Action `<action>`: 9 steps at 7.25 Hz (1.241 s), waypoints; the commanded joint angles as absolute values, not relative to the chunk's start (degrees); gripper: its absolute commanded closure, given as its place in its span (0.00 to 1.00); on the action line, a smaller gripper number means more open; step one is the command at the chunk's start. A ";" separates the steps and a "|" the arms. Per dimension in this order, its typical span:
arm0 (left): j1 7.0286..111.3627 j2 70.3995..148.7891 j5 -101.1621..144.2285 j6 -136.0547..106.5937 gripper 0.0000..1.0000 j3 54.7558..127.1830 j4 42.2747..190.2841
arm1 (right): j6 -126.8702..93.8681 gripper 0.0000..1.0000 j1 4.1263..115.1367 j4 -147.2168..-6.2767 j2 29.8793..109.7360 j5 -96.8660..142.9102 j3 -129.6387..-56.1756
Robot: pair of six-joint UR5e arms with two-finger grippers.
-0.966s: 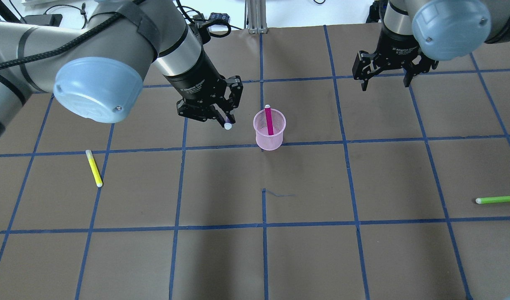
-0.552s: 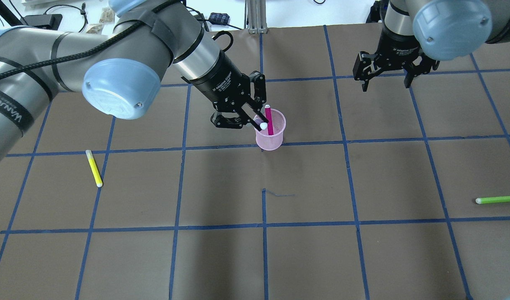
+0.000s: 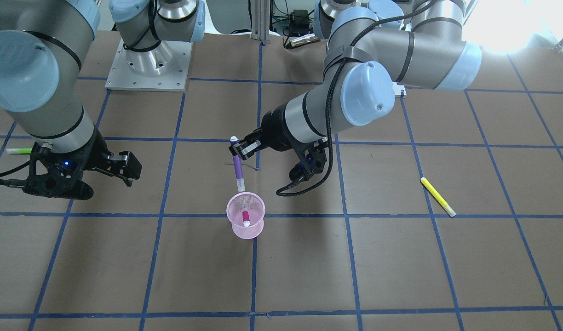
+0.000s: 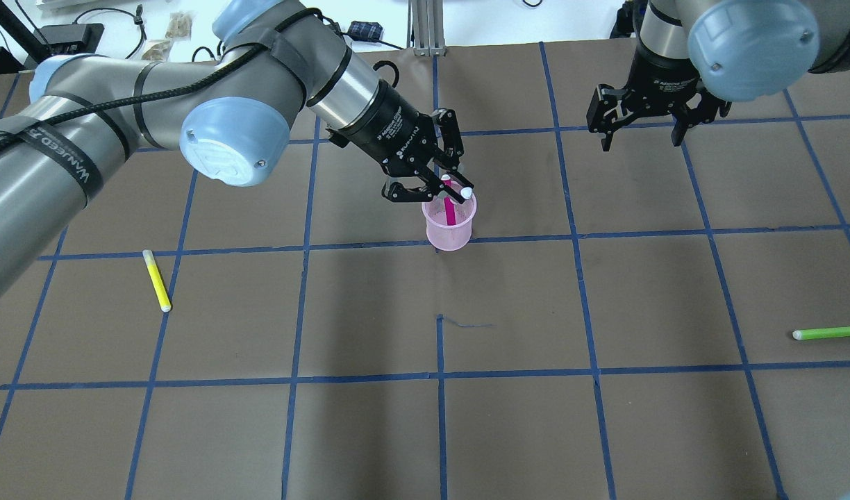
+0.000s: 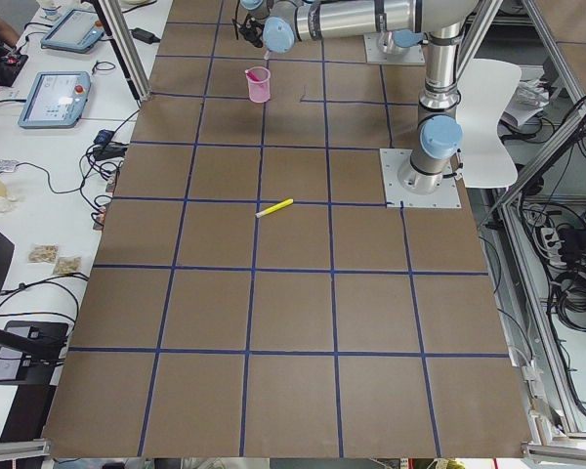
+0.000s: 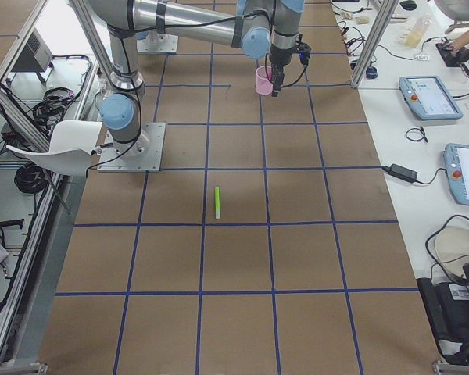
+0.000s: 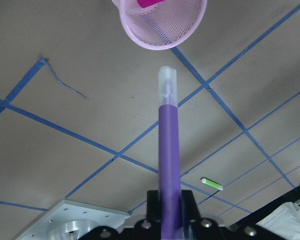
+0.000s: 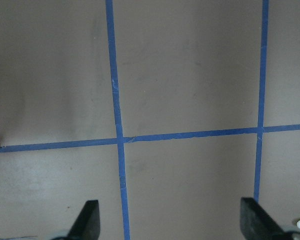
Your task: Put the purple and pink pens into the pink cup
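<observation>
The pink mesh cup point(image 4: 451, 226) stands upright near the table's middle, with the pink pen point(image 4: 450, 208) leaning inside it. My left gripper point(image 4: 444, 184) is shut on the purple pen point(image 3: 238, 168) and holds it tip down, just above the cup's rim point(image 3: 246, 202). In the left wrist view the purple pen point(image 7: 169, 150) points towards the cup point(image 7: 162, 22). My right gripper point(image 4: 640, 135) is open and empty, off to the cup's right, and its fingers point(image 8: 90, 220) frame bare table.
A yellow pen point(image 4: 156, 280) lies on the table's left side. A green pen point(image 4: 829, 332) lies near the right edge. The brown table surface point(image 4: 508, 417) is marked into squares by blue tape.
My left gripper has carried the purple pen to the right, from beside the cup to over its rim. The right gripper has not moved.
</observation>
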State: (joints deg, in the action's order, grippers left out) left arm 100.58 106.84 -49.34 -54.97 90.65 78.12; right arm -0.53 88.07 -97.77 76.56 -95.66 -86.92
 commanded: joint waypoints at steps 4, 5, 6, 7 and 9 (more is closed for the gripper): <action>98.09 111.88 -48.96 -55.02 1.00 90.79 77.61 | -0.53 0.00 88.07 -97.91 76.55 -95.62 -86.92; 98.09 112.23 -48.96 -55.11 0.90 90.79 77.61 | -0.53 0.00 88.07 -97.82 76.55 -95.62 -86.92; 98.00 112.24 -49.04 -55.37 0.16 90.62 77.61 | -0.53 0.00 88.07 -97.91 76.55 -95.62 -86.92; 98.00 112.24 -48.96 -55.72 0.02 90.62 77.61 | -0.53 0.00 88.07 -97.82 76.55 -95.62 -86.92; 97.65 111.36 -48.87 -56.85 0.00 90.01 77.61 | -0.70 0.00 88.07 -97.91 76.55 -95.62 -87.71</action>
State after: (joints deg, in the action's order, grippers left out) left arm 97.87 111.94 -48.90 -55.99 90.43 77.61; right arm -0.61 88.07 -97.88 76.55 -95.62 -87.23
